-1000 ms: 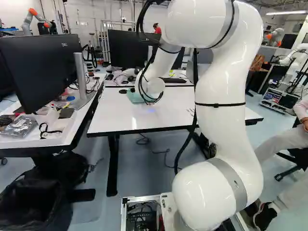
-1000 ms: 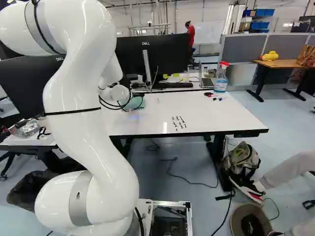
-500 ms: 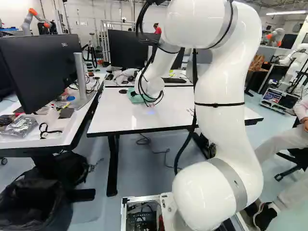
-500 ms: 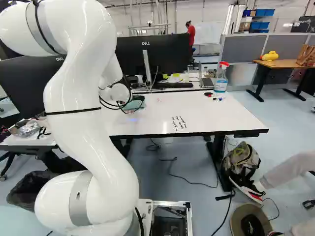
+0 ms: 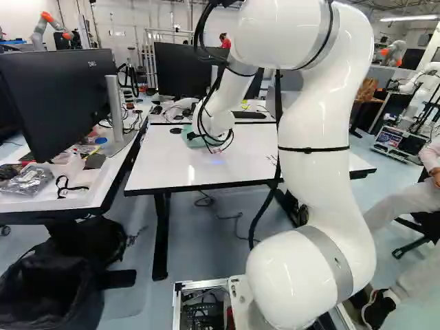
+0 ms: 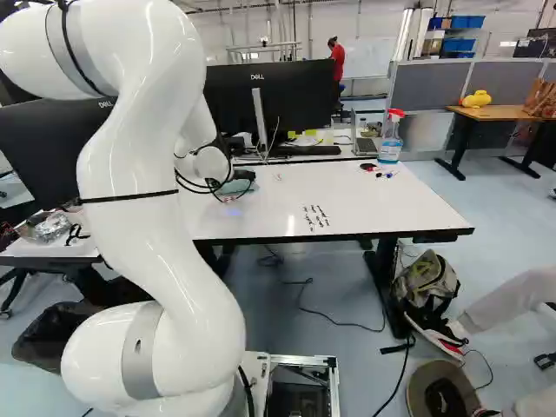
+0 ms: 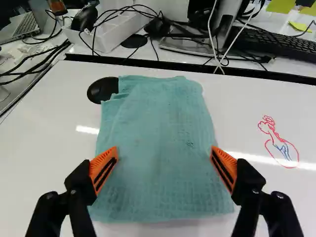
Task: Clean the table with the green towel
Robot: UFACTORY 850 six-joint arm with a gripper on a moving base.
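In the right base view a dark part of my gripper (image 6: 246,175) shows beside the arm's wrist, in front of the green towel (image 6: 236,187). The wrist view has the gripper (image 7: 164,168) wide open, its orange-padded fingers above the two side edges of the towel (image 7: 160,128). Nothing is gripped; the cloth lies spread on the white table (image 7: 44,133), under and ahead of the fingers. Beside the towel is a red and blue drawing (image 7: 280,145). Rows of black marks (image 6: 316,217) stand nearer the table's front edge.
A black rounded object (image 7: 102,90) touches the towel's far corner. Beyond the table's far edge are a keyboard (image 7: 291,44), cables and monitors. A spray bottle (image 6: 391,139) and small markers (image 6: 385,174) stand at the far right. A side desk with a monitor (image 5: 58,100) is at left.
My arm's wrist has shifted slightly and turned, and the gripper's dark part has come into sight by the towel. Small red marks near the wrist are now uncovered. The base has stayed still.
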